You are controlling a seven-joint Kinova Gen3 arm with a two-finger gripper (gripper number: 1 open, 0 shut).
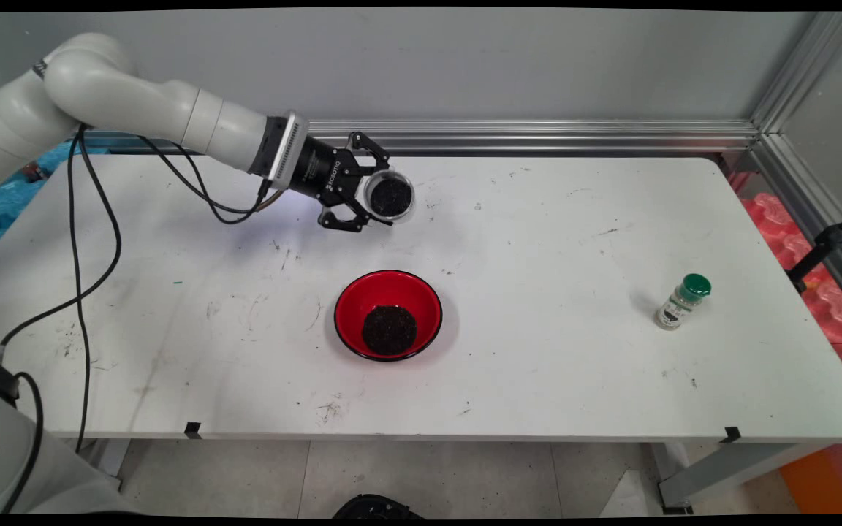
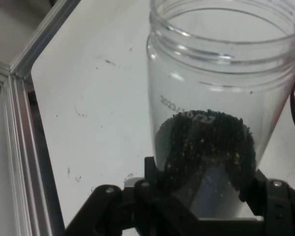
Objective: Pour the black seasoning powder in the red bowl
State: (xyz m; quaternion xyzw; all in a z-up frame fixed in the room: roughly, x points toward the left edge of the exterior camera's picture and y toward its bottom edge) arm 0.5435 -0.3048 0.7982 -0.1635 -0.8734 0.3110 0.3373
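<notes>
The two black fingers (image 2: pixel 155 172) are clamped against the sides of a clear plastic jar (image 1: pixel 389 196), one on each side of its lower body. The gripper (image 1: pixel 371 197) holds the jar above the table (image 1: pixel 574 241), tipped so that its open mouth faces the main camera. Dark granules (image 2: pixel 206 142) lie heaped in the lower part of the jar; in the hand view its threaded neck is bare and lidless.

The jar hangs over the far middle part of the table. Nearer than it, and well apart from it, a red bowl (image 1: pixel 388 314) with a dark rim stands on the table, close to the middle. A round heap of the same dark grains (image 1: pixel 389 330) lies in the bottom of the bowl. In the hand view a sliver of the bowl's red rim shows at the right edge, beside the jar.

Far to the right, well apart from bowl and jar, a small shaker bottle (image 1: pixel 680 303) with a green cap stands on the table. Black cables (image 1: pixel 77 241) hang from the arm on the left.
</notes>
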